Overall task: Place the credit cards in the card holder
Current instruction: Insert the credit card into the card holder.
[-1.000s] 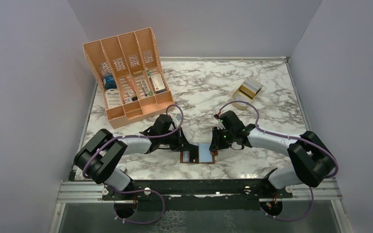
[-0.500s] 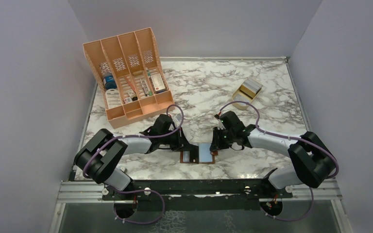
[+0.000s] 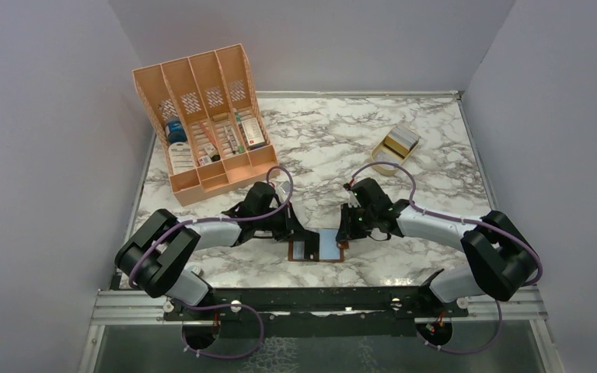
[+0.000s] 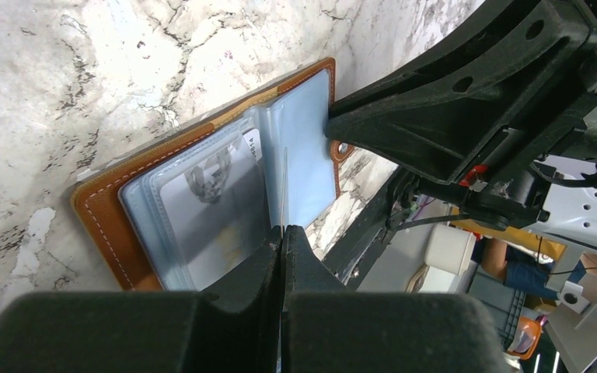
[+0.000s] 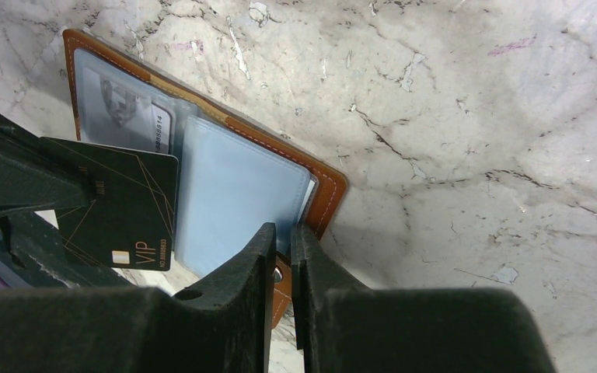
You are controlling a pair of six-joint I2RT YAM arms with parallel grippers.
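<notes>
One credit card, two views.
Edge-on between clenched left fingers; black face from right wrist; right fingers pinch card holder.

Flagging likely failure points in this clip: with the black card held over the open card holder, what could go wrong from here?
1. The left gripper pinches the black card by one edge only, so pushing it against a sleeve could twist it or make it slip.
2. The right gripper seems to hold the card holder only at its snap tab, so the holder may pivot or slide when pushed.
</notes>
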